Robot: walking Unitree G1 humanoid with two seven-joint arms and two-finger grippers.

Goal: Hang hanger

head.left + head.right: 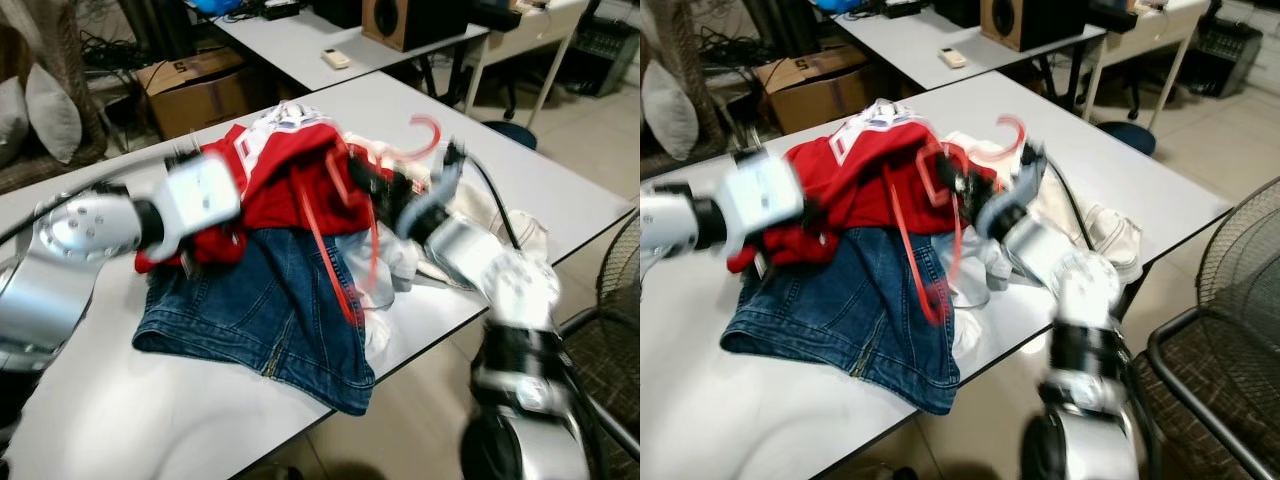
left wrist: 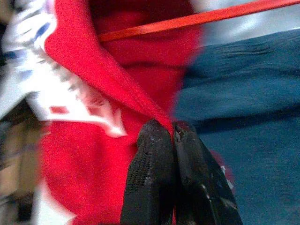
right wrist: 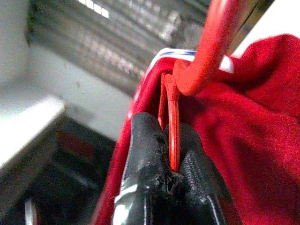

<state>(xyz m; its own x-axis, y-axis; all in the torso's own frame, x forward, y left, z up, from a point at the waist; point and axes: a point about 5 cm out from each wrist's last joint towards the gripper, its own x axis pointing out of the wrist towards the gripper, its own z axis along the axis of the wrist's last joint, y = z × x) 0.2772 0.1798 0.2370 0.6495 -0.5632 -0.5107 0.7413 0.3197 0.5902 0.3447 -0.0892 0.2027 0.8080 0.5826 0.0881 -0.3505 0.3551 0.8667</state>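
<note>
Mid-frame on the table (image 1: 560, 190), the right gripper (image 3: 172, 140) pinches the red hanger (image 1: 425, 128) at its neck, while the left gripper (image 2: 174, 136) nips the red shirt (image 1: 290, 185). Likely dressing step; next, feed the hanger inside.

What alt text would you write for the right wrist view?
The right tool is shut on a thin red hanger, whose thick hook curves up above it. A red shirt lies against the hanger, before a blurred grey background.

Shirt (image 1: 285, 175) atop jeans (image 1: 270, 300) on table (image 1: 560, 180); hanger (image 1: 330, 240) across both; box (image 1: 195, 90) behind.
</note>
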